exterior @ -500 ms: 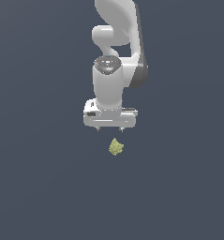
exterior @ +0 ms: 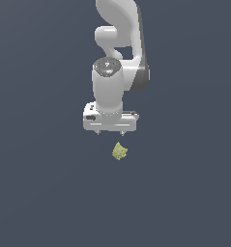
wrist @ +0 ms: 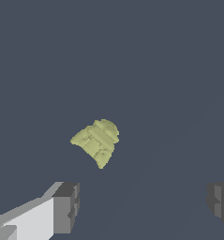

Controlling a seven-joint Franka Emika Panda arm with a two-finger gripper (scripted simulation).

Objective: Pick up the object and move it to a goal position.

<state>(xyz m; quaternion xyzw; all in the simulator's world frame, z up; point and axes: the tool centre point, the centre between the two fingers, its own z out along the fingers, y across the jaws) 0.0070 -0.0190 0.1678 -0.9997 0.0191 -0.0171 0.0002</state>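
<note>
Nearest the wrist camera, at the lower corners of its frame, the two dark pads (wrist: 66, 206) of the gripper (wrist: 141, 206) stand wide apart with nothing between them. Beyond the pads, at frame centre, the object (wrist: 97, 142) lies on the plain dark surface (wrist: 179, 70): a small olive chunk, domed on one side and ridged across its face. It sits ahead of the gap between the pads and toward the lower-left pad, not yet between them.

Exterior view: the gripper (exterior: 110, 133) hangs at frame centre, pointing down, with the object (exterior: 119, 151) just below it and slightly toward the lower right. The two are near but apart. No goal marker is visible in either view.

Step in hand, as judged: final alignment and descent for the grasp.

- Shift the gripper sideways until the object is centred between the pads.
- Descend straight down, keeping the jaws wide until the pads flank the chunk.
- Close on the two flattest opposing faces; the bumpy, irregular shape may rotate or slip under an off-centre pinch.
- Stop short of pressing the pads into the surface.
- Confirm a firm hold before lifting.
</note>
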